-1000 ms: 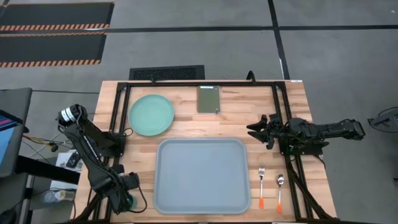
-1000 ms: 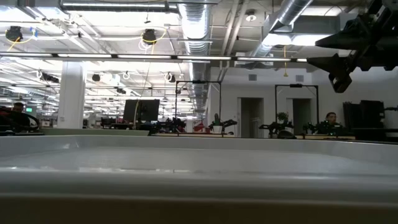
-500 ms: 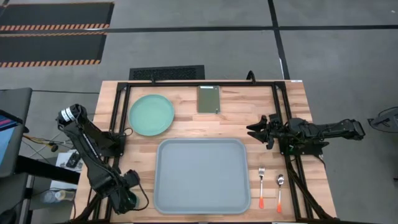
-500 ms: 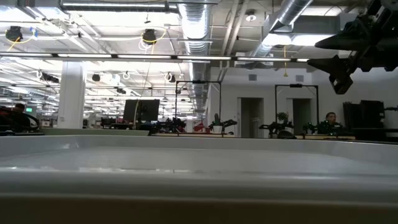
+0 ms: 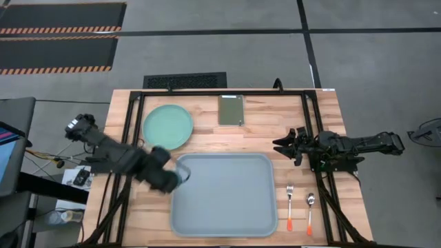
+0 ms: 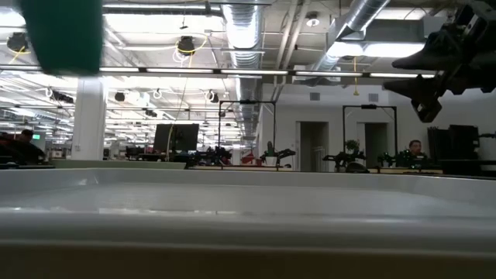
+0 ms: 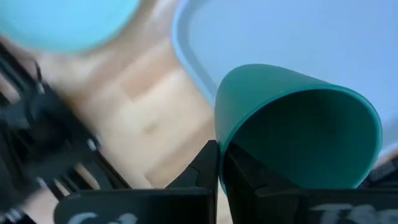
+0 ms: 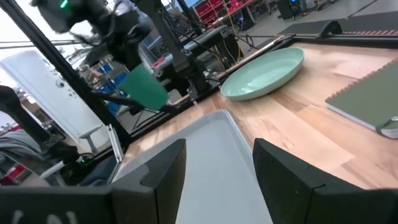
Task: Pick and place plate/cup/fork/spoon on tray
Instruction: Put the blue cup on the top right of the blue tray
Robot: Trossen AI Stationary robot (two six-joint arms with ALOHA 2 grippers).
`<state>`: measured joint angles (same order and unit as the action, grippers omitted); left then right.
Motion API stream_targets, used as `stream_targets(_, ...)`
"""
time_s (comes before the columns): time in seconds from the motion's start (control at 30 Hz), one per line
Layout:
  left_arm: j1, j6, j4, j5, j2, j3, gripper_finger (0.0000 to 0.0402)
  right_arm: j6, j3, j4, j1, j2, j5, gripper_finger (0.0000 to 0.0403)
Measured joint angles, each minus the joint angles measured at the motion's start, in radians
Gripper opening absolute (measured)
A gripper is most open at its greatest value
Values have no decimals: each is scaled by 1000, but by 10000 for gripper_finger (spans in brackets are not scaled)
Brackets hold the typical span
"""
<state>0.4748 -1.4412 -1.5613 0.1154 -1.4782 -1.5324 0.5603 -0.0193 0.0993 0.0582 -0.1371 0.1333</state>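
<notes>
Left jaws (image 7: 217,163) pinched on cup (image 7: 298,134) rim, just over tray (image 5: 224,195) edge; carry further in, lower level, then release. Right jaws (image 5: 281,144) half open, empty

Table: I saw a wooden table (image 5: 265,141).
On it: plate (image 5: 167,127), olive slab (image 5: 231,109), tray (image 5: 224,195), fork (image 5: 290,207), spoon (image 5: 310,212).

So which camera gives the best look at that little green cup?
The left wrist view: the cup fills the picture, its rim pinched by the left gripper. From above it is mostly hidden under the arm; the low view catches a blurred corner; the right wrist view shows it small.
</notes>
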Motion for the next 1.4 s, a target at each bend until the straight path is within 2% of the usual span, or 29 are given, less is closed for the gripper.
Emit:
stream_targets(0.13, -200, 257, 21, -3, -16, 13, 0, 0, 0, -3, 0, 0, 0, 214)
stream_targets(0.23, -320, 384, 97, 37, -13, 33, 0, 14, 0, -10, 0, 0, 0, 214)
stream_targets(0.4, -426, 501, 147, 40, -13, 103, 0, 35, 0, -30, 0, 0, 0, 214)
stream_targets(0.53, -482, 552, 215, -13, -15, 177, 0, 35, 0, -40, -1, 0, 0, 214)
stream_targets(0.7, -488, 558, 321, -81, -15, 258, 0, 35, 0, -43, -1, 0, 0, 214)
stream_targets(1.03, -451, 516, 405, -93, -15, 371, 0, 35, 0, -57, -1, 0, 0, 214)
stream_targets(1.17, -446, 507, 450, -137, -15, 358, 0, 35, 0, -57, -1, 0, 0, 214)
stream_targets(1.4, -448, 518, 523, -209, -56, 231, 0, 34, 0, -61, -1, 0, 0, 214)
